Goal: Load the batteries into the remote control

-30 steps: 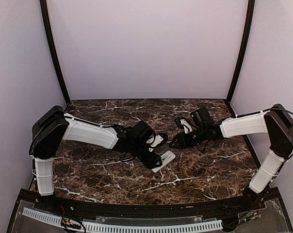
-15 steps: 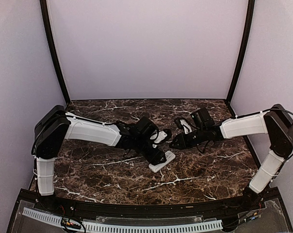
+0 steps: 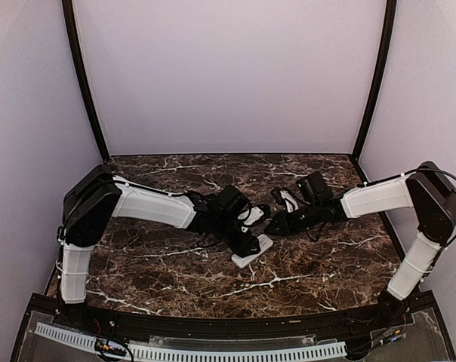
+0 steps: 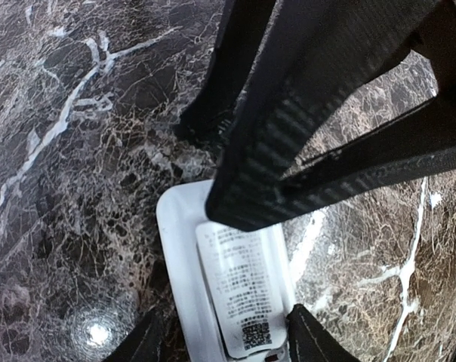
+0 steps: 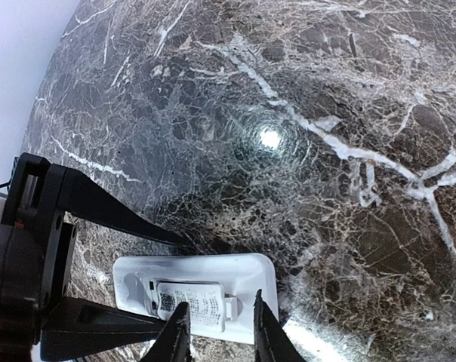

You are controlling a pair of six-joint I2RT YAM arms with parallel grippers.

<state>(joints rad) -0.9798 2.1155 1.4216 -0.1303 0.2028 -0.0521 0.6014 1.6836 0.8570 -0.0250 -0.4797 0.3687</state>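
Note:
The white remote control [image 3: 252,252] lies back side up on the marble table, with a printed label on it [image 4: 239,290]. It also shows in the right wrist view [image 5: 205,283]. My left gripper [image 3: 248,243] is open, with its jaws straddling the remote's sides [image 4: 228,341]. My right gripper [image 3: 275,225] is open by a narrow gap and hovers over the remote's label end [image 5: 220,332], just right of the left gripper. No batteries show in any view.
The dark marble table [image 3: 175,279] is enclosed by pale walls at the back and sides. The two grippers are close together at the table's middle, and the right fingers [image 4: 288,136] cross above the remote in the left wrist view.
My left arm has reached further right, over the remote. My right gripper has moved slightly down and left toward it. The remote has barely shifted.

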